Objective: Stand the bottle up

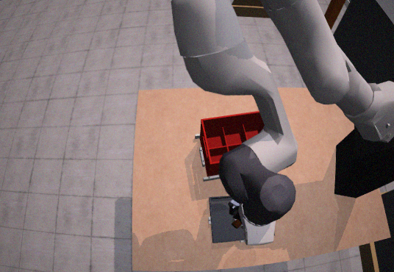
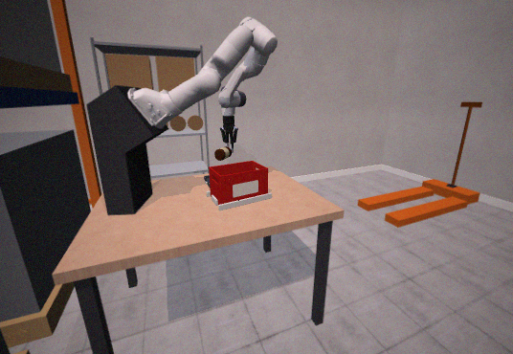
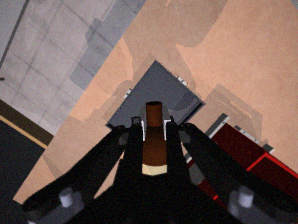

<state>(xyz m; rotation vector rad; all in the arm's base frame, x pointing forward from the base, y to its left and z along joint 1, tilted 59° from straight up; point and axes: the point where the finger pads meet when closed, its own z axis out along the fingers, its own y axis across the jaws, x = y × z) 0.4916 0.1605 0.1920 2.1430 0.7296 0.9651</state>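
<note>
Claw, black, two-fingered (image 1: pixel 235 212) (image 2: pixel 230 143) (image 3: pixel 154 129): clamped on the bottle's body. Brown bottle with cream band (image 1: pixel 236 223) (image 2: pixel 222 153) (image 3: pixel 154 150): lying sideways in mid-air above the dark grey rectangular tray (image 1: pixel 222 230) (image 3: pixel 155 80). Step in hand: lifted, righting pending. Next requirement, by judgement: rotation base-down, then gentle lowering.

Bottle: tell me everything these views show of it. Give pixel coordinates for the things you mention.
The bottle (image 1: pixel 236 223) (image 2: pixel 222 153) (image 3: pixel 154 150) is brown, with a slimmer neck and a pale cream band, perhaps a label, around its wider body. It looks like glass, though I can't be sure. It lies roughly on its side in the air, gripped between the fingers of the gripper (image 2: pixel 230 148) (image 3: pixel 154 129), above the dark grey tray (image 1: pixel 222 230) (image 3: pixel 155 82) and touching neither tray nor table. Any contents can't be made out.
</note>
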